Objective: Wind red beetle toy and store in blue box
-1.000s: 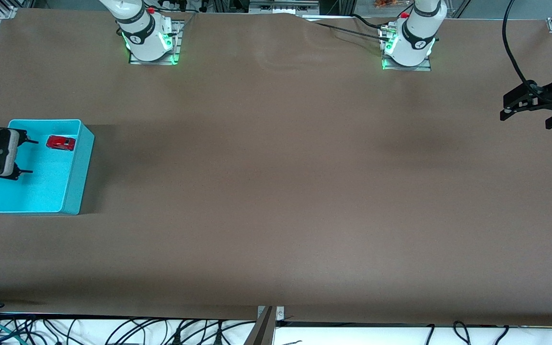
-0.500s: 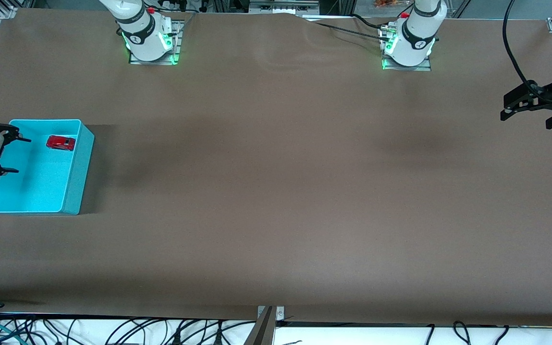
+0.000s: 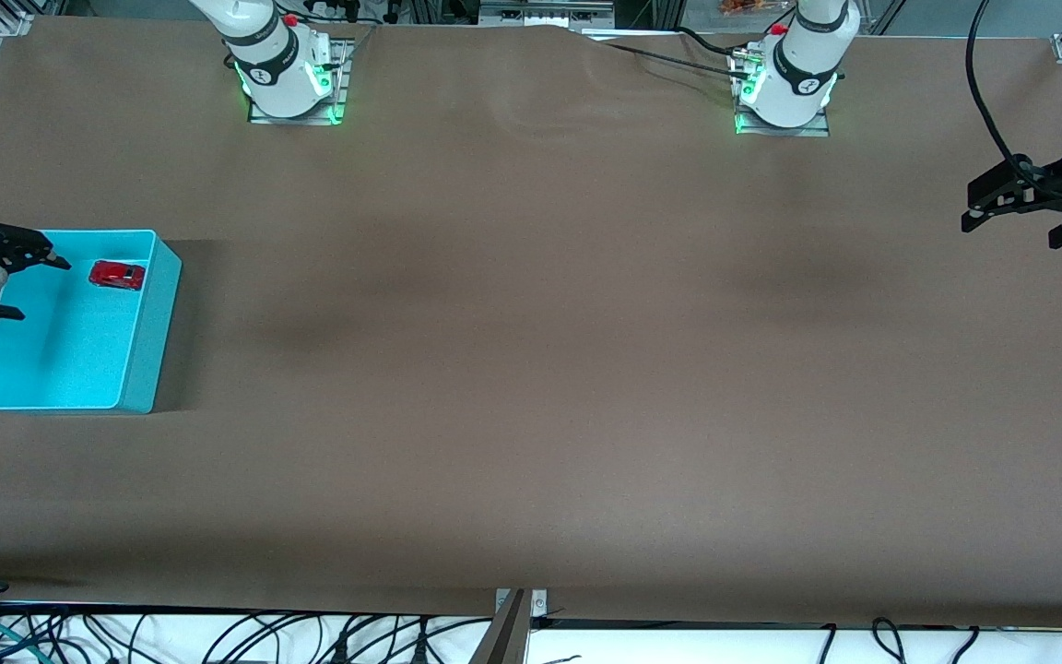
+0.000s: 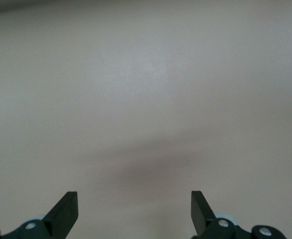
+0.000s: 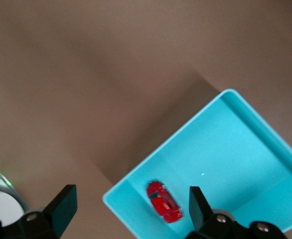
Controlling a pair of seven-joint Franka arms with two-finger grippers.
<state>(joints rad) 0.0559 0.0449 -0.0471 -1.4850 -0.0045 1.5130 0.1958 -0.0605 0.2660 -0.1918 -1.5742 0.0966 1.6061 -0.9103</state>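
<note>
The red beetle toy (image 3: 116, 275) lay on the floor of the blue box (image 3: 151, 323), in the box corner farthest from the front camera, at the middle left of the front frame at the right arm's end of the brown surface (image 3: 531, 369). The right pincer (image 3: 7, 288) hung over the box's outer edge at the far left of the frame with its fingers spread and holding nothing, and the right wrist view showed the toy (image 5: 163, 200) inside the box (image 5: 255, 134) between the fingertips. The left arm waited with the left pincer (image 3: 981, 205) at the upper right edge of the frame, over bare surface, its fingers (image 4: 66, 211) spread and empty.
</note>
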